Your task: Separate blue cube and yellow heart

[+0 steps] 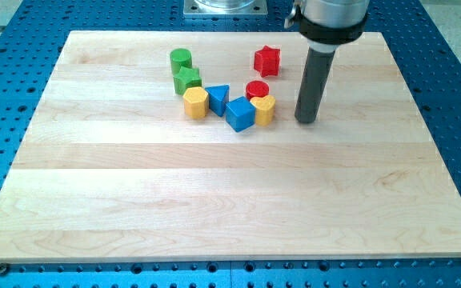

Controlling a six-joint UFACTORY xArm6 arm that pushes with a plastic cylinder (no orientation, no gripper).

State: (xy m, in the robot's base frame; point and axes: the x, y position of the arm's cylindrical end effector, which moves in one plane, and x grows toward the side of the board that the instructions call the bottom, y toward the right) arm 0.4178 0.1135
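Note:
The blue cube [240,114] sits on the wooden board [230,192], above the board's middle. The yellow heart [264,109] touches the cube's right side. My tip [306,120] rests on the board to the right of the yellow heart, with a clear gap between them. The dark rod rises from the tip toward the view's top.
A red cylinder [257,90] sits just above the yellow heart. A blue triangle [218,99] and a yellow hexagon [196,103] lie left of the cube. A green star [186,79] and a green cylinder [181,59] stand above them. A red star [267,61] stands apart at the top.

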